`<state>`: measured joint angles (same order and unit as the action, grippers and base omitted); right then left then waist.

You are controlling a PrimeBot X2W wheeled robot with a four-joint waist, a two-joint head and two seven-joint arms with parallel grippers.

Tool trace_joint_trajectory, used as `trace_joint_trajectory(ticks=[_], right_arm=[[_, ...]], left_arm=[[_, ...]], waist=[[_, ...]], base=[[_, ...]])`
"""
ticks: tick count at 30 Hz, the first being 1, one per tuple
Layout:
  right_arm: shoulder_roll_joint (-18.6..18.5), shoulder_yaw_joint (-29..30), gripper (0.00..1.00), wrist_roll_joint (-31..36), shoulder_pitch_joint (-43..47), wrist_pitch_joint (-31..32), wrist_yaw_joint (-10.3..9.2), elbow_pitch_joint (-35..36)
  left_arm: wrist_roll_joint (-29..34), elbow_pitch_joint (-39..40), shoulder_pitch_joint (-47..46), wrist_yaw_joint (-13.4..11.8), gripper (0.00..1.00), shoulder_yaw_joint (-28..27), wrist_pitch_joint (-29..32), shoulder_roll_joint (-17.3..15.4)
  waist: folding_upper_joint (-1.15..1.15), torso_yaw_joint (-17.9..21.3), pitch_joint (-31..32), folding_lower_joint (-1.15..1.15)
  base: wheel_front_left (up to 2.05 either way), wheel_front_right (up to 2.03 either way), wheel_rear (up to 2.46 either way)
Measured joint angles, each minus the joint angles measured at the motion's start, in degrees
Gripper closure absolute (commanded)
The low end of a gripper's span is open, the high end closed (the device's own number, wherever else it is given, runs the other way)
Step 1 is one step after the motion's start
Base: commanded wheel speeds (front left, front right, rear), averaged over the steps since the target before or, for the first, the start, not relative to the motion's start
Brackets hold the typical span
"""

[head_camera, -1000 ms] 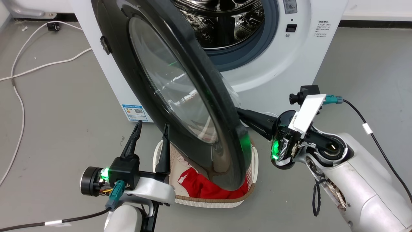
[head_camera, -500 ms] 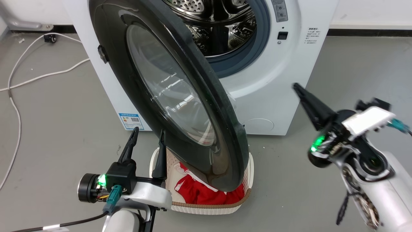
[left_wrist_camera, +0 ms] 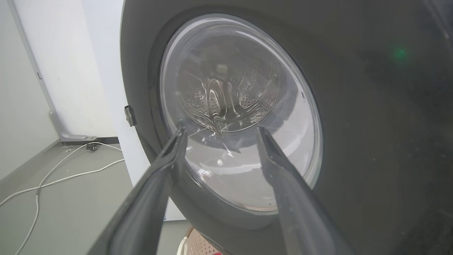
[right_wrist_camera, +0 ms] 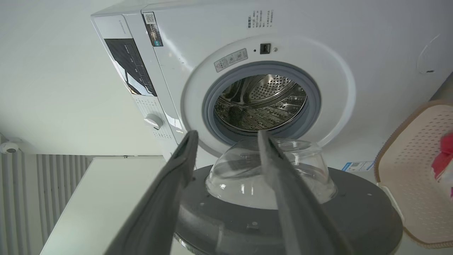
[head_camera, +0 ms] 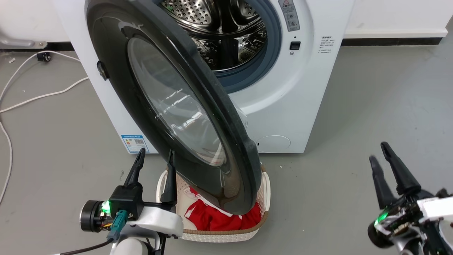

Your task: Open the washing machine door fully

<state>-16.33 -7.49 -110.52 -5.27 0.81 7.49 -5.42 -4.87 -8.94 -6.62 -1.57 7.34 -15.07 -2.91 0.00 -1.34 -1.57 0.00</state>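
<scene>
While the washing machine door (head_camera: 184, 117) is standing roughly half open, edge-on to me, with its hinge at the left of the washer (head_camera: 318, 88) and its free rim hanging over the laundry basket (head_camera: 264, 198), I am holding my left gripper (head_camera: 156, 151) just beside its glossy outer face. That gripper's fingers are spread apart and holding nothing, and I cannot tell whether the nearer one is touching the rim. My right gripper (head_camera: 378, 151) is hovering well apart at the lower right with its fingers spread apart, also empty, and looking at the door's inner side with the glass bowl. I am judging that opening the door fully means swinging it further to my left. My left gripper is the nearer one but is sitting on the outer face, while my right is facing the side to push. I am counting one door, one washer, one basket and two grippers.
</scene>
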Motion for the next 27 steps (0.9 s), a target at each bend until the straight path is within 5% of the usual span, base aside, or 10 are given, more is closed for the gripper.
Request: trace_joint_trajectory(ticks=[8,16,20,27], right_arm=[[0.8,-2.9,0.0,9.4,5.2,-7.3,0.0,0.1],[-0.2,-3.9,0.0,31.7,4.7,-15.5,0.0,-7.0],[1.1,3.7,0.0,51.2,3.6,-15.9,0.0,-7.4],[8.5,13.2,0.0,89.2,4.5,-15.9,0.01,2.9]], left_arm=[[0.0,-0.5,0.4,0.1,0.0,-0.3,0.0,0.0],[-0.2,-0.5,0.5,0.0,0.0,-0.9,0.0,0.0],[-0.1,-0.5,0.5,0.0,0.0,-1.3,0.0,0.0],[0.3,-0.4,0.5,0.0,0.0,-2.1,0.0,-0.1]], waist=[[0.0,0.7,0.9,0.0],[0.0,1.2,1.0,0.0],[0.0,1.4,0.9,0.0],[0.0,1.8,0.3,0.0]], base=[[0.0,0.0,0.0],[0.0,0.0,0.0],[0.0,0.0,0.0],[0.0,0.0,0.0]])
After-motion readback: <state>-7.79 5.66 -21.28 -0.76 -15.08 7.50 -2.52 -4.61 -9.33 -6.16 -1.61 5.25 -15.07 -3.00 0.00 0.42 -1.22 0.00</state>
